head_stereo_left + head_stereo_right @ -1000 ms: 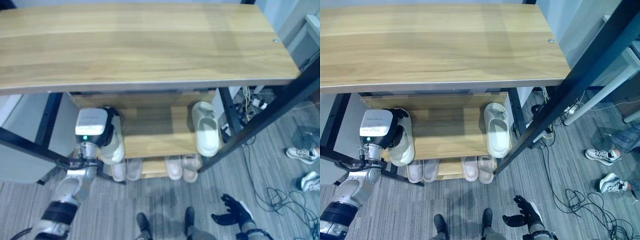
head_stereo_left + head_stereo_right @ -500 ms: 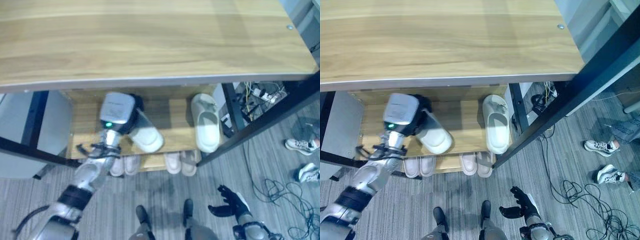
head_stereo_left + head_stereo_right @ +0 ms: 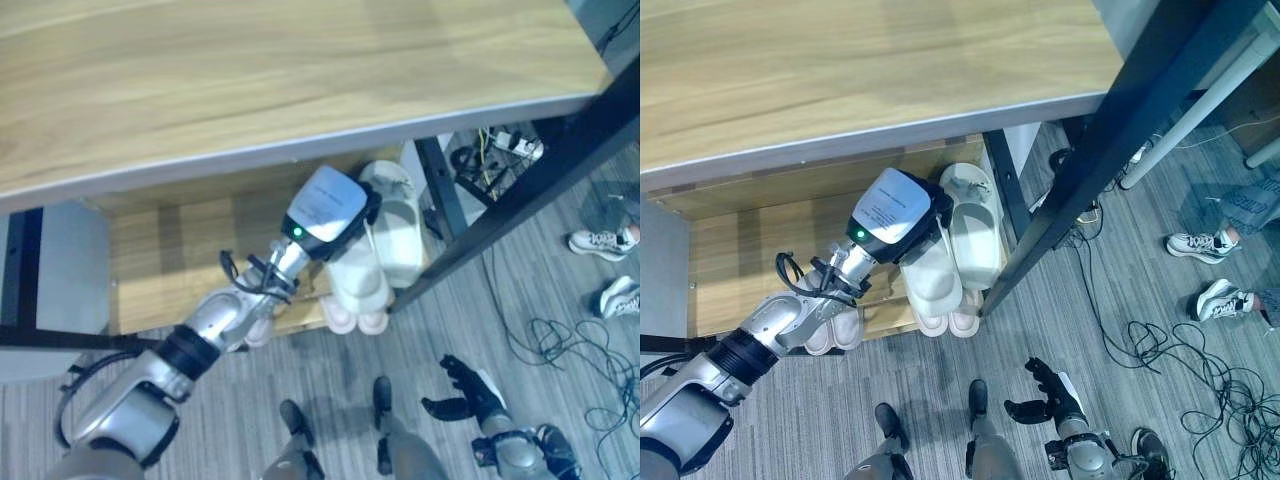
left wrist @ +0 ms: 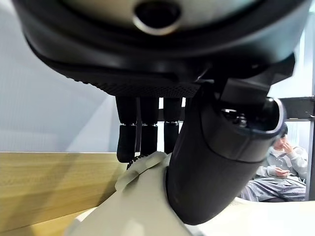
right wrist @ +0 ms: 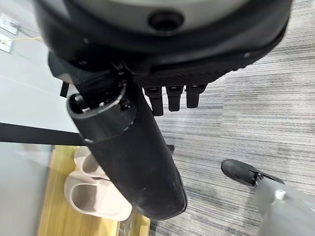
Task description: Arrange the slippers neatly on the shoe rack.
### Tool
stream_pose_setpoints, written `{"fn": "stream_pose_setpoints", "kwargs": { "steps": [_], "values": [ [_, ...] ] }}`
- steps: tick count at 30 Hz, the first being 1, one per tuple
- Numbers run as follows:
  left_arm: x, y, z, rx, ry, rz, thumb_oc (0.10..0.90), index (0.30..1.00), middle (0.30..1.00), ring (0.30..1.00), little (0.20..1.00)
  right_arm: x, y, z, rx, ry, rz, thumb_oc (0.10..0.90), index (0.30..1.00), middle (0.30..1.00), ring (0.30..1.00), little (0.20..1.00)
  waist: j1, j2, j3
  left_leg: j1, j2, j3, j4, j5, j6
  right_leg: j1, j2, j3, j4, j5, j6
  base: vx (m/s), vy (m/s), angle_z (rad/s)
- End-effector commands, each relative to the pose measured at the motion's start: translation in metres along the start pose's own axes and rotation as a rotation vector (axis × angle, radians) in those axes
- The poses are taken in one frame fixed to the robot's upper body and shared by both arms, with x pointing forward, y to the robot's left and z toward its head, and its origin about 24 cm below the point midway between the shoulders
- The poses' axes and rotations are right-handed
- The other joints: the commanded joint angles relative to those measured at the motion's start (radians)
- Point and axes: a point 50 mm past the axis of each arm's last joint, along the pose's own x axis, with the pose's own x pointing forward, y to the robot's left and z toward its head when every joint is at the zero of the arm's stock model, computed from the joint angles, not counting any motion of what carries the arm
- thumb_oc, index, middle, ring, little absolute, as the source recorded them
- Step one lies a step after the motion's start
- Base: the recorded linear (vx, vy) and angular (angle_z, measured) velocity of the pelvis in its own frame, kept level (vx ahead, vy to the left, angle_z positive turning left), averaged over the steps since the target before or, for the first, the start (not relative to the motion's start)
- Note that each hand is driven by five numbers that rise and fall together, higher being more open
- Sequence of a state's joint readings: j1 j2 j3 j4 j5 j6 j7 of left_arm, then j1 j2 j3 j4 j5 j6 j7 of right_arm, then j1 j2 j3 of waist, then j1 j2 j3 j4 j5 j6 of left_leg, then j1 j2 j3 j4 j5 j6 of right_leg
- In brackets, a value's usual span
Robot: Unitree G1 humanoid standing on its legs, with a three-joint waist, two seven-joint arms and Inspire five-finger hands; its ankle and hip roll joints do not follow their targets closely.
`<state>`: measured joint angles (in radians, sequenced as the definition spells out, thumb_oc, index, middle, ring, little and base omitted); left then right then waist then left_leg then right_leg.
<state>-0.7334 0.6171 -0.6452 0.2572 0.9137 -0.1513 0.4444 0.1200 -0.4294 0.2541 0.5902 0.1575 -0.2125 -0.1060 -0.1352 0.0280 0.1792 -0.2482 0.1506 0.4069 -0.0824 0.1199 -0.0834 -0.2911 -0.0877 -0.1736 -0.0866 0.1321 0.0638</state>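
Gripping a pale slipper (image 3: 932,275), the left hand (image 4: 197,162) has its thumb and fingers (image 4: 142,132) curled round the upper, which keeps the sole steady while it is brought beside the matching slipper (image 3: 975,235) on the middle shelf (image 3: 760,250). The two slippers appear to touch side by side at the right end, so the pair will likely sit together there. The held slipper's heel overhangs the near shelf edge, above two pairs of slippers (image 3: 945,322) on the lower level. The wooden top (image 3: 860,70) covers the far part of the shelf, limiting room above; the dark post (image 3: 1090,160) bounds the right. Bare shelf lies open to the left. The right hand (image 3: 1040,395) hangs low over the floor, fingers relaxed and apart, holding nothing.
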Motion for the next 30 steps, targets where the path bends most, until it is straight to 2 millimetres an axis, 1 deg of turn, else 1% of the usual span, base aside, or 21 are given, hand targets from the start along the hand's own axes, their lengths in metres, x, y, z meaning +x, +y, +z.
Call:
{"fn": "stream_pose_setpoints", "kwargs": {
  "steps": [1,2,3,4,5,7,8,13,16,17,20,21,23,24,27,28,29,30],
  "values": [
    [0.031,0.032,-0.008,0.064,-0.003,0.155,0.400,0.300,0.300,0.300,0.300,-0.010,-0.027,0.014,-0.028,-0.113,-0.084,0.800,0.900,0.900,0.900,0.900,-0.011,0.003,-0.060,-0.016,0.031,-0.068,-0.005,-0.032,-0.051,-0.020,-0.107,-0.051,-0.001,-0.051,0.137,0.00,0.000,0.00],
    [0.031,0.032,-0.008,0.064,-0.002,0.156,0.400,0.300,0.300,0.300,0.300,-0.010,-0.027,0.014,-0.029,-0.114,-0.084,0.800,0.900,0.900,0.900,0.900,-0.012,0.004,-0.060,-0.017,0.031,-0.068,-0.005,-0.032,-0.050,-0.020,-0.107,-0.052,-0.001,-0.051,0.137,0.00,0.000,0.00],
    [0.030,0.040,-0.010,0.077,-0.009,0.190,0.400,0.300,0.300,0.300,0.300,-0.011,-0.029,0.012,-0.027,-0.108,-0.092,0.800,0.900,0.900,0.900,0.900,-0.007,0.002,-0.061,-0.019,0.030,-0.072,-0.005,-0.032,-0.051,-0.018,-0.108,-0.057,-0.001,-0.052,0.137,0.00,0.000,0.00],
    [0.030,0.041,-0.010,0.077,-0.008,0.189,0.400,0.300,0.300,0.300,0.300,-0.011,-0.029,0.012,-0.027,-0.108,-0.092,0.800,0.900,0.900,0.900,0.900,-0.008,0.002,-0.061,-0.020,0.030,-0.073,-0.005,-0.032,-0.051,-0.018,-0.108,-0.057,-0.001,-0.052,0.137,0.00,0.000,0.00],
    [0.030,0.048,-0.011,0.087,-0.014,0.219,0.400,0.300,0.300,0.300,0.300,-0.011,-0.027,0.011,-0.024,-0.106,-0.089,0.800,0.900,0.900,0.900,0.900,-0.006,0.002,-0.063,-0.021,0.029,-0.078,-0.005,-0.033,-0.051,-0.016,-0.109,-0.061,-0.001,-0.053,0.138,0.00,0.000,0.00],
    [0.030,0.051,-0.012,0.099,-0.019,0.228,0.400,0.300,0.300,0.300,0.300,-0.011,-0.027,0.011,-0.025,-0.109,-0.084,0.800,0.900,0.900,0.900,0.900,-0.006,0.002,-0.065,-0.021,0.028,-0.080,-0.005,-0.034,-0.051,-0.014,-0.109,-0.063,-0.001,-0.053,0.138,0.00,0.000,0.00],
    [0.032,0.054,-0.016,0.127,-0.021,0.229,0.400,0.300,0.300,0.300,0.300,-0.011,-0.026,0.013,-0.028,-0.115,-0.073,0.800,0.900,0.900,0.900,0.900,-0.006,0.000,-0.068,-0.022,0.027,-0.083,-0.005,-0.034,-0.051,-0.013,-0.110,-0.066,-0.001,-0.052,0.139,0.00,0.000,0.00],
    [0.036,0.061,-0.027,0.188,-0.007,0.225,0.400,0.300,0.300,0.300,0.300,-0.011,-0.020,0.015,-0.039,-0.123,-0.041,0.800,0.900,0.900,0.900,0.900,-0.006,-0.011,-0.072,-0.026,0.025,-0.089,-0.005,-0.035,-0.048,-0.012,-0.111,-0.072,-0.001,-0.049,0.141,0.00,0.000,0.00],
    [0.038,0.063,-0.028,0.194,-0.005,0.232,0.400,0.300,0.300,0.300,0.300,-0.010,-0.017,0.014,-0.038,-0.118,-0.032,0.800,0.900,0.900,0.900,0.900,-0.009,-0.015,-0.072,-0.027,0.024,-0.090,-0.005,-0.036,-0.047,-0.012,-0.112,-0.073,-0.001,-0.049,0.141,0.00,0.003,0.01],
    [0.039,0.063,-0.028,0.201,-0.008,0.232,0.400,0.300,0.300,0.300,0.300,-0.010,-0.017,0.014,-0.043,-0.115,-0.028,0.800,0.900,0.900,0.900,0.900,-0.011,-0.023,-0.071,-0.028,0.023,-0.090,-0.005,-0.035,-0.047,-0.014,-0.111,-0.073,-0.001,-0.048,0.142,0.01,0.008,0.05],
    [0.041,0.061,-0.028,0.214,-0.012,0.220,0.400,0.300,0.300,0.300,0.300,-0.009,-0.017,0.015,-0.045,-0.117,-0.026,0.800,0.900,0.900,0.900,0.900,-0.013,-0.028,-0.069,-0.030,0.023,-0.089,-0.005,-0.036,-0.046,-0.016,-0.110,-0.071,-0.001,-0.047,0.142,0.00,0.007,0.05],
    [0.048,0.062,-0.029,0.245,-0.017,0.210,0.400,0.300,0.300,0.300,0.300,-0.007,-0.018,0.018,-0.055,-0.128,-0.030,0.800,0.900,0.900,0.900,0.900,-0.019,-0.034,-0.066,-0.036,0.023,-0.088,-0.005,-0.035,-0.046,-0.022,-0.109,-0.069,-0.001,-0.043,0.144,0.00,0.012,0.05],
    [0.053,0.063,-0.027,0.263,-0.020,0.214,0.400,0.300,0.300,0.300,0.300,-0.006,-0.019,0.021,-0.059,-0.138,-0.036,0.800,0.900,0.900,0.900,0.900,-0.021,-0.040,-0.060,-0.042,0.023,-0.089,-0.005,-0.034,-0.046,-0.028,-0.108,-0.068,-0.001,-0.041,0.147,-0.01,0.023,0.05],
    [0.061,0.066,-0.023,0.292,-0.042,0.212,0.400,0.300,0.300,0.300,0.300,-0.005,-0.022,0.023,-0.070,-0.145,-0.041,0.800,0.900,0.900,0.900,0.900,-0.023,-0.048,-0.058,-0.054,0.022,-0.088,-0.005,-0.032,-0.045,-0.041,-0.107,-0.065,-0.001,-0.037,0.150,-0.01,0.029,0.05],
    [0.070,0.068,-0.023,0.328,-0.049,0.209,0.400,0.300,0.300,0.300,0.300,-0.007,-0.023,0.022,-0.099,-0.143,-0.032,0.800,0.900,0.900,0.900,0.900,-0.028,-0.062,-0.060,-0.066,0.029,-0.085,-0.005,-0.030,-0.047,-0.055,-0.106,-0.062,-0.001,-0.037,0.152,0.01,0.014,0.00],
    [0.073,0.069,-0.023,0.338,-0.053,0.209,0.400,0.300,0.300,0.300,0.300,-0.007,-0.024,0.020,-0.111,-0.138,-0.032,0.800,0.900,0.900,0.900,0.900,-0.028,-0.065,-0.059,-0.064,0.029,-0.086,-0.005,-0.036,-0.048,-0.053,-0.105,-0.061,-0.001,-0.042,0.154,0.02,0.008,-0.09],
    [0.073,0.069,-0.023,0.339,-0.054,0.210,0.400,0.300,0.300,0.300,0.300,-0.007,-0.024,0.021,-0.110,-0.140,-0.032,0.800,0.900,0.900,0.900,0.900,-0.028,-0.066,-0.059,-0.068,0.028,-0.086,-0.005,-0.029,-0.046,-0.057,-0.106,-0.061,-0.001,-0.037,0.152,0.04,0.006,-0.08],
    [0.077,0.073,-0.024,0.364,-0.057,0.212,0.400,0.300,0.300,0.300,0.300,-0.008,-0.027,0.018,-0.121,-0.126,-0.034,0.800,0.900,0.900,0.900,0.900,-0.032,-0.070,-0.056,-0.067,0.029,-0.088,-0.005,-0.037,-0.047,-0.054,-0.106,-0.062,-0.001,-0.041,0.154,0.01,0.008,-0.05]
  ]
}}
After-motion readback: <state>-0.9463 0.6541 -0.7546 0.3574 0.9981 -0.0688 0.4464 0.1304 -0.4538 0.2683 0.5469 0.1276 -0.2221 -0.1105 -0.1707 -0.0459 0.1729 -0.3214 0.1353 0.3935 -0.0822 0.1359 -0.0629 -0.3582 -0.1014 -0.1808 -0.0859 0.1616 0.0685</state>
